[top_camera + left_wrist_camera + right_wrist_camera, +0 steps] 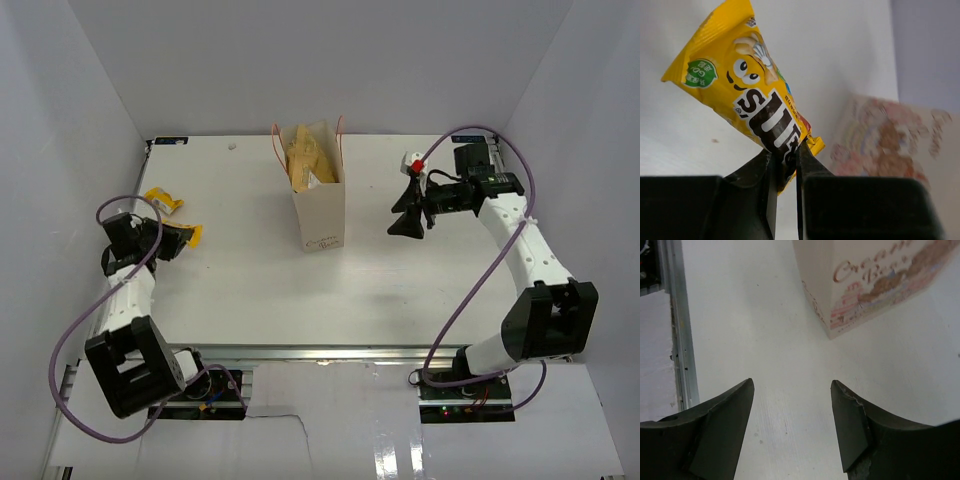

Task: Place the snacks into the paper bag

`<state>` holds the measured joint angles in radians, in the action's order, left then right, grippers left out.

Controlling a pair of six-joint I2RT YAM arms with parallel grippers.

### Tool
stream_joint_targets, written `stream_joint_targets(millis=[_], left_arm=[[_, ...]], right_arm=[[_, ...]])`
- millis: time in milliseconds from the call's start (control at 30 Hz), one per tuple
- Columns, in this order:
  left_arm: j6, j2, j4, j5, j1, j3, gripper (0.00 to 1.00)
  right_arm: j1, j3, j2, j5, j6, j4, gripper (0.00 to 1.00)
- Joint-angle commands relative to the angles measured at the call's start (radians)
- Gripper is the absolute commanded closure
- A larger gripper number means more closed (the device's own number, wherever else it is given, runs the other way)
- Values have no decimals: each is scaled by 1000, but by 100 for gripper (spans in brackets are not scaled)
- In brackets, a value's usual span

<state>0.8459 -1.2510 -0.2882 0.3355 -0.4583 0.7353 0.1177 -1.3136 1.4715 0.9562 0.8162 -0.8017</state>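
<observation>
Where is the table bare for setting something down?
Bare: white table between the cream paper bag and the near edge; also between bag and open right gripper. Crowded: far left, left gripper pinching a yellow packet beside another yellow wrapper.

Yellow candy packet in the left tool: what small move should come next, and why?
The left tool is shut on the lower end of the yellow candy packet, and the paper bag stands open-topped, off to that arm's right. So probably: lift the packet and swing it toward the bag.

One paper bag (322, 215), one brown-gold pouch (306, 160), two yellow packets (163, 200).
</observation>
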Motion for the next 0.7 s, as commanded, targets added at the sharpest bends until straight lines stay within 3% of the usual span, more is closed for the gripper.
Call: stream_joint_targets(millis=[0,133,300,333,400,433,533,667], left_arm=[[-149,126,306,460,70,-48,100],[-211,189,429,630,261,-57,100],[-289,332,429,587,440,-80,100],[-306,390,429,574,501,-88,100],[-307,444,429,554,532,-109,100],[-307,470,429,559,544,-117,100],[-294,580,426,570,596,-151,100],[-252,657,420,573,630,-175,100]], right_arm=[[71,-85,-42,111,127,-141,31],[268,-145,-39,98,77,-179,31],[439,-240,-5,36,-204,-41,32],[470,-257,10,32,-335,38,32],[491,-279,26,-2,-504,146,33],[508,-276,32,-29,-698,212,34],[551,-259,39,-172,-1011,460,34],[615,-328,98,-332,-1208,502,31]])
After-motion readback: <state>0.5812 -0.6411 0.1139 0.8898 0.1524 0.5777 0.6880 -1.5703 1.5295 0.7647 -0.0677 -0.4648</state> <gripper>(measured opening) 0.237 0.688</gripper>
